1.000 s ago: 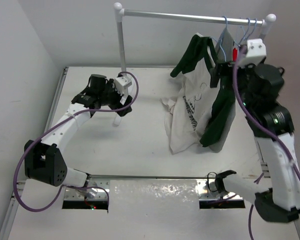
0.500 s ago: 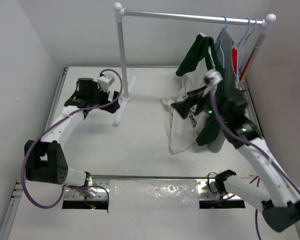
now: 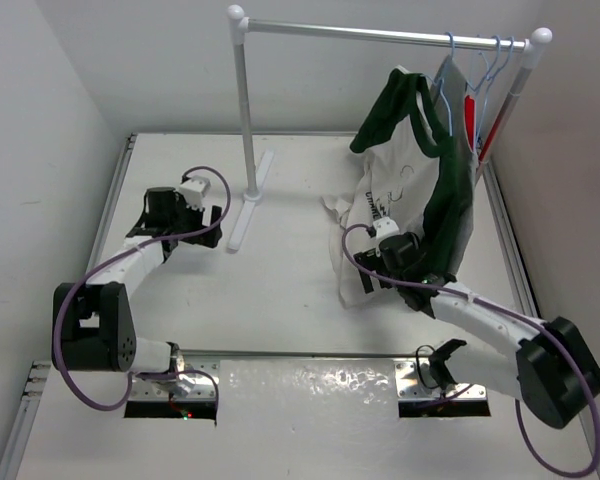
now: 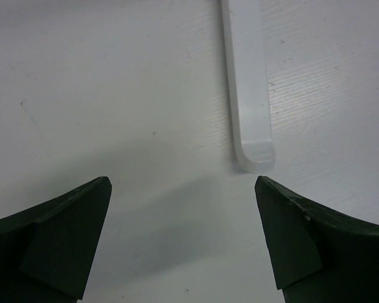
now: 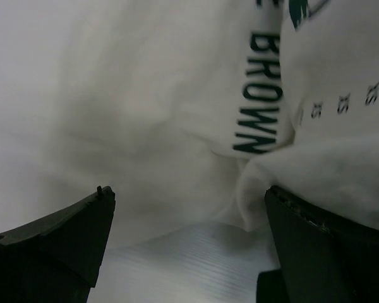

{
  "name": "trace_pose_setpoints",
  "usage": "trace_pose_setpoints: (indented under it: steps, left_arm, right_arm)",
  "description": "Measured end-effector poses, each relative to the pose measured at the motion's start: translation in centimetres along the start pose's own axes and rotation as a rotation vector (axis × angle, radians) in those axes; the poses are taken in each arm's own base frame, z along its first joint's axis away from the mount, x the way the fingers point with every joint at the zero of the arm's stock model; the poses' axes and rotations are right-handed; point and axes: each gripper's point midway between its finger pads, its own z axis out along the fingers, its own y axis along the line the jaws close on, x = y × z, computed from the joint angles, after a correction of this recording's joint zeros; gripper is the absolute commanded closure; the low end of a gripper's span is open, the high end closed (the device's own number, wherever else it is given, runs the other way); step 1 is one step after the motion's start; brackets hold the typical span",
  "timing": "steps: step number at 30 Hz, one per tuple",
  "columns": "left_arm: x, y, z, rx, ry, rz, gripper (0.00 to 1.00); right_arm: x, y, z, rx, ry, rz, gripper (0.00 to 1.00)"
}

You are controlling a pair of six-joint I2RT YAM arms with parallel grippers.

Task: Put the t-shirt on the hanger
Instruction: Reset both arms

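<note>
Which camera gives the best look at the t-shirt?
The top view: most of the t-shirt is visible. The right wrist view shows only white cloth with lettering up close; the left wrist view shows none.

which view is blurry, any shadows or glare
Right wrist: the t-shirt is very close and soft, lettering just readable. Left wrist: sharp, a faint shadow on the table between the dark fingers. Top external: even light, slight glare on the crinkled sheet at the near edge.
</note>
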Motion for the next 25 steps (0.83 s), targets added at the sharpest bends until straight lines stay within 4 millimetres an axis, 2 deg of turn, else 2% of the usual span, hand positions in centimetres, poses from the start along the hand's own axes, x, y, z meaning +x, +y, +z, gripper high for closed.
trace_pose_setpoints:
  steps: [3,8,12,18,25]
  left_arm:
    - [0.1,0.7,0.2,-0.022,-0.019,-0.009,0.06]
    - [-0.9,1.1,0.4,-0.035,-0.072,0.003,0.05]
    - [-0.6,1.1,0.7,-0.039,-0.088,0.007,0.05]
    - [0.0,1.3,1.1,-0.051,-0.093,0.005,0.06]
    - [0.5,1.6,1.7,-0.059,-0.079,-0.005,0.07]
  right_arm:
    - [3.1,-1.7,1.1,0.096,0.079,-0.053,0.01]
    - [5.0,-2.8,1.8,0.144,0.09,-0.079,0.01]
    - [4.8,-3.0,1.9,0.15,0.047,-0.084,0.01]
    - [4.1,-3.9,0.6,0.174,-0.098,-0.069,0.01]
    - [4.2,-4.2,-0.1,0.17,-0.179,-0.072,0.01]
